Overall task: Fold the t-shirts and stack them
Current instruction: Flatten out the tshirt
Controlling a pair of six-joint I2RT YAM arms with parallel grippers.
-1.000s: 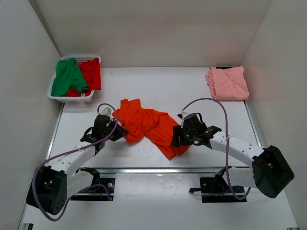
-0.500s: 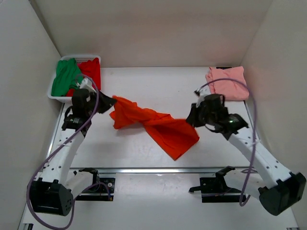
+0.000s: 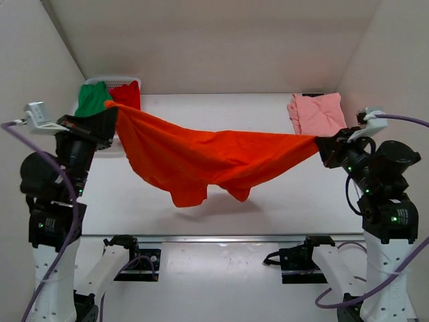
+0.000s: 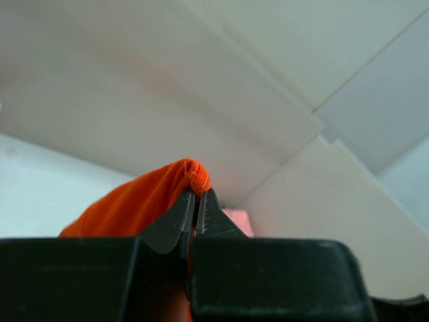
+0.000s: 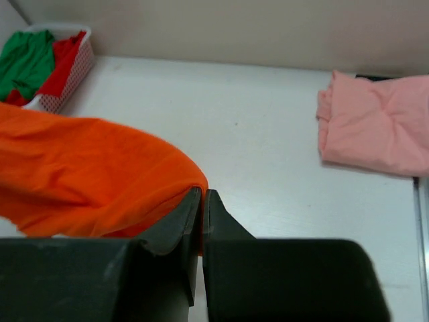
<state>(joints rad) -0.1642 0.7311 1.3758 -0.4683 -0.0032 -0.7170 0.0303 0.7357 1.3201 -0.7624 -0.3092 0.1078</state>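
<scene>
Top external view: both arms now stand raised and wide apart, where a second ago they crouched low over the crumpled orange t-shirt (image 3: 208, 157) on the bench (image 3: 268, 111). The shirt hangs stretched between them like a hammock, lifted off the bench, its middle sagging and two loose flaps dangling toward the surface. The left end effector (image 3: 107, 122) is clamped on the shirt's left end, just in front of the white basket (image 3: 110, 80) holding the green t-shirt (image 3: 92, 100) and red t-shirt (image 3: 127, 95). The right end effector (image 3: 323, 145) is clamped on the shirt's right end, near the folded pink t-shirt (image 3: 318, 115) at the far right. Both wrist views show jaws pressed together on a pinch of orange cloth. Judging by this, the shirt is being spread for laying flat, with folding not yet begun. Bare bench lies beneath it, giving room to lower it. The side walls sit close to each arm, so little outward travel seems left, and the basket and pink shirt crowd the far corners.
</scene>
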